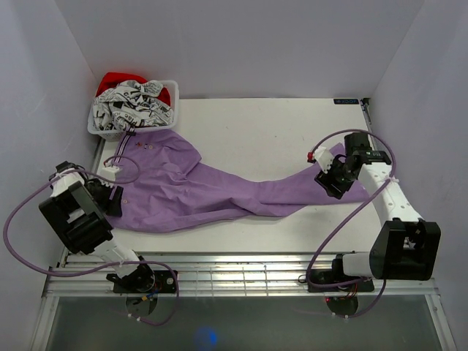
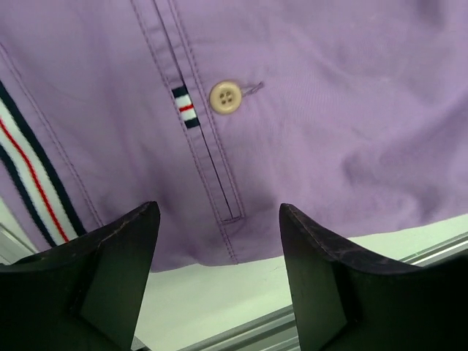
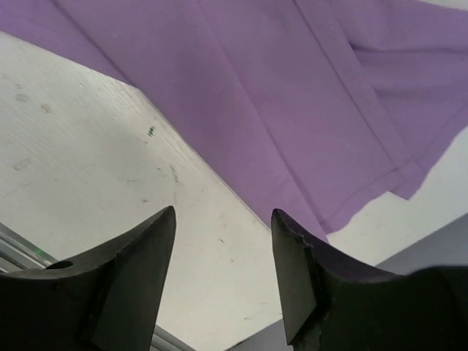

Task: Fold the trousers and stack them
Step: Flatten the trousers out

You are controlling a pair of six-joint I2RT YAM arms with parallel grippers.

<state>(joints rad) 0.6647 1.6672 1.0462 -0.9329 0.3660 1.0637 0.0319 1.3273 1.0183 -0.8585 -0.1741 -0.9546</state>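
Observation:
The lilac trousers [image 1: 212, 194] lie spread across the white table [image 1: 278, 124], waist at the left and legs trailing to the right. My left gripper [image 1: 110, 197] hovers at the waist end. In the left wrist view it [image 2: 219, 219] is open above the cloth's near edge, close to a beige button [image 2: 225, 97] and the striped waistband [image 2: 33, 179]. My right gripper [image 1: 330, 179] is at the leg end. The right wrist view shows it [image 3: 223, 219] open over bare table, with the leg hem [image 3: 344, 168] just beyond its fingertips. Neither gripper holds anything.
A white basket [image 1: 172, 110] with patterned black-and-white cloth [image 1: 131, 102] and something red stands at the back left corner, touching the waist end. A slatted metal rail [image 1: 234, 274] runs along the table's near edge. White walls close in on three sides.

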